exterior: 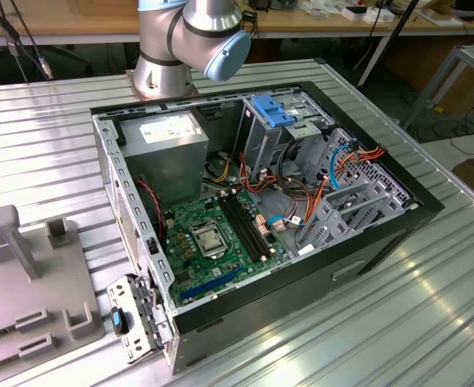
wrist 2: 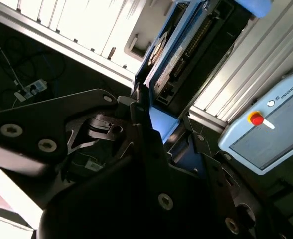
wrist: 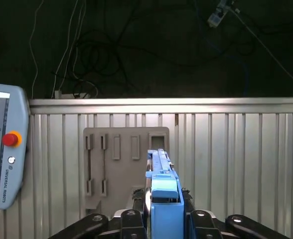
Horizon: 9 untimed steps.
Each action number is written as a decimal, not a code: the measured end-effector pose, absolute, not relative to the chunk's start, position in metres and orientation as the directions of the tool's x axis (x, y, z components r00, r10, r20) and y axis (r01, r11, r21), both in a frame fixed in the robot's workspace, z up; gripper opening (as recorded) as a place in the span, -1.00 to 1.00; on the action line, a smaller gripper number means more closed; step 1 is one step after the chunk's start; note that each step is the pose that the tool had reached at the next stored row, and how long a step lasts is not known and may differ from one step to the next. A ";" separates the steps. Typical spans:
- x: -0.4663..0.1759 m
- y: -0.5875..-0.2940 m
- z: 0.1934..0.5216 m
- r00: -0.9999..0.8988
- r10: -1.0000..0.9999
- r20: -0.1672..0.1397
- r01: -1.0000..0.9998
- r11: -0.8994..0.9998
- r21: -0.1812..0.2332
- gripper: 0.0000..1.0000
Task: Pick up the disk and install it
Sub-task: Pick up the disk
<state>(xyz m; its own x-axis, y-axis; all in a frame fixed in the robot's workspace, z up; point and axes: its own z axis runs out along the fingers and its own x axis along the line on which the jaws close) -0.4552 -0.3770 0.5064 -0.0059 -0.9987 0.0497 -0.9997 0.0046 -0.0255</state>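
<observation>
The disk (wrist: 162,191) stands edge-on between my fingers, its bright blue carrier frame facing the first wrist view. In the second wrist view the disk (wrist 2: 174,57) shows its grey metal body with a label and the blue edge beside it. My gripper (wrist: 162,209) is shut on the disk, one dark finger (wrist: 136,201) on each side, and it shows again as the gripper (wrist 2: 149,117) in the second wrist view. The disk hangs in the air above the ribbed metal table (wrist: 236,159), over a grey fixture plate (wrist: 121,164).
The open computer case (exterior: 261,201) lies on the ribbed table (exterior: 430,306), with a light-blue ribbed bracket (exterior: 271,110) on its drive cage and orange and blue cables nearby. The grey fixture plate (exterior: 27,282) sits at the exterior view's left. A teach pendant (wrist: 2,149) lies beside the fixture.
</observation>
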 end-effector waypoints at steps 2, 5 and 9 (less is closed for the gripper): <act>-0.455 -0.377 0.513 -0.006 -0.999 0.050 -1.000 0.005 -0.025 -0.26; -0.455 -0.377 0.514 -0.006 -0.999 0.050 -1.000 0.005 -0.025 -0.26; -0.455 -0.377 0.538 -0.006 -0.999 0.050 -1.000 0.005 -0.026 -0.26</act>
<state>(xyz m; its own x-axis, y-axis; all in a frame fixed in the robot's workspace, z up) -0.4552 -0.3770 0.5377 -0.0059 -0.9987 0.0503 -0.9997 0.0046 -0.0255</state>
